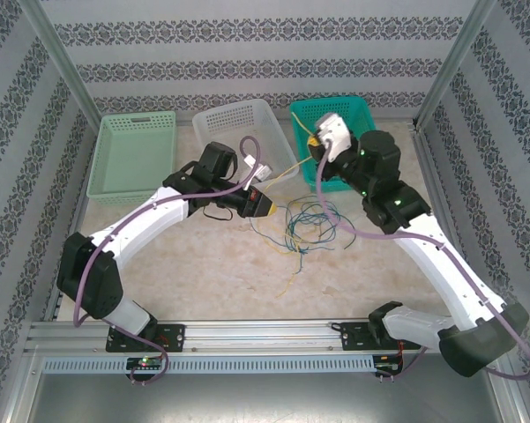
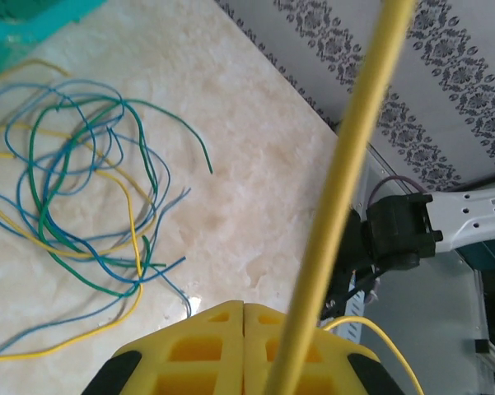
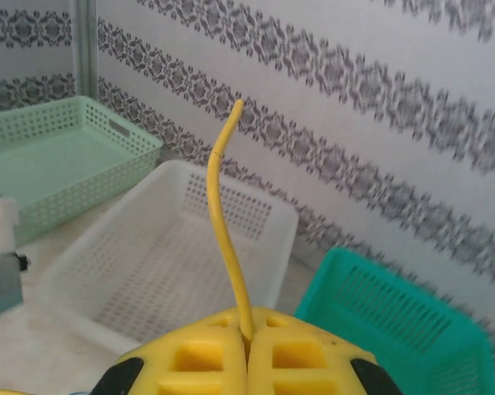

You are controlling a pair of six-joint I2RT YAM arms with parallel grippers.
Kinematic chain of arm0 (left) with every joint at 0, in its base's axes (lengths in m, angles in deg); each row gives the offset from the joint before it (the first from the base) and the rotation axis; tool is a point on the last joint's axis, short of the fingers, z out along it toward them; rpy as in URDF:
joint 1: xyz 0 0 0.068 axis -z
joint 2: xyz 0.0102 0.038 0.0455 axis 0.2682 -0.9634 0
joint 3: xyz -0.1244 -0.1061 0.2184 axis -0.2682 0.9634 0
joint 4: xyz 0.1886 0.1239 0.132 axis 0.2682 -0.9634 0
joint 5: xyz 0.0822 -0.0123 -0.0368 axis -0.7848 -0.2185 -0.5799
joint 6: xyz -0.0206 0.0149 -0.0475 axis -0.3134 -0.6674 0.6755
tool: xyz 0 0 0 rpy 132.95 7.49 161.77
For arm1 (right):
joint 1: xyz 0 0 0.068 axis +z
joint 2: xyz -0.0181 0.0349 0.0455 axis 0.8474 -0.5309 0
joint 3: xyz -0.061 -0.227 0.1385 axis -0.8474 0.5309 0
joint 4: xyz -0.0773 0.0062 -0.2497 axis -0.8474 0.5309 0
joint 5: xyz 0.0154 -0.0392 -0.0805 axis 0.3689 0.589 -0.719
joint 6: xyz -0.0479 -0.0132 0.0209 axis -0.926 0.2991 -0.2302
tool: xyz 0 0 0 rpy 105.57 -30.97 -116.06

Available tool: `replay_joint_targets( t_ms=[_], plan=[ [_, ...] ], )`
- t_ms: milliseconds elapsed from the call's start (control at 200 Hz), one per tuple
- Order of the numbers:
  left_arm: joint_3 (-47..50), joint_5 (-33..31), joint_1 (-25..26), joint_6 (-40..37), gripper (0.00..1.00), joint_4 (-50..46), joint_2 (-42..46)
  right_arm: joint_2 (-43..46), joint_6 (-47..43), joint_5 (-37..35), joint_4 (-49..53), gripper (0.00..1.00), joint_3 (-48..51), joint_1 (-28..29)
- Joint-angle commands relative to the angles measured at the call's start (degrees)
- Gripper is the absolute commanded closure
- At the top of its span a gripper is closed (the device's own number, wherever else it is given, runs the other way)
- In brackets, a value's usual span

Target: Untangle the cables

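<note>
right gripper [image 3: 247,341]: clamped on yellow cable [image 3: 221,222] — tip pokes free
left gripper [image 2: 243,337]: clenched; possibly on it too
cables [image 2: 82,189]: light, limp, snag-prone — you take free ends

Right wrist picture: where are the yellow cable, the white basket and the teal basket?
yellow cable [image 3: 220,214]: right wrist view, mid-strand.
white basket [image 3: 251,214]: right wrist view, far wall.
teal basket [image 3: 395,329]: right wrist view, inner wall.

Top view from above, left wrist close, both showing cables [image 1: 307,222]

yellow cable [image 2: 346,164] crosses closed hand [image 2: 244,311]
</note>
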Motion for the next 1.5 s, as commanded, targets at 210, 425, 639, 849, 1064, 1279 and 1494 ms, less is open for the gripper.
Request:
replay_joint_targets(
  t_ms=[210,425,639,849,1064,1279,1494],
  plan=[
    [6.24,-7.0,0.13,3.85,1.0,7.66,6.54,-0.29,40.44,13.55,-15.28,1.0,4.02,-10.11],
    [5.27,-7.49,1.25,-0.08,1.0,1.56,4.44,-1.89,59.46,13.27,-24.08,1.0,6.63,-16.18],
    [2.33,-7.96,2.19,-1.18,1.0,1.25,0.92,-4.07,65.21,13.69,-28.54,0.83,6.44,-16.32],
    [-7.45,-6.06,2.14,-1.24,1.0,1.21,-7.2,-1.57,55.04,10.63,-21.79,0.19,5.69,-17.08],
    [-31.07,-7.7,2.03,3.41,1.0,-2.71,-23.75,3.31,45.77,4.71,-10.8,0.02,7.91,-21.81],
    [-68.51,-12.8,1.39,7.33,1.0,-15.9,-47.69,5.39,38.41,3.04,-1.06,0.03,10.93,-23.68],
    [-81.26,-17.3,-0.91,14.1,1.0,-9.21,-59.9,6.2,37.03,2.21,0.65,0.11,17.11,-24.61]
  ],
)
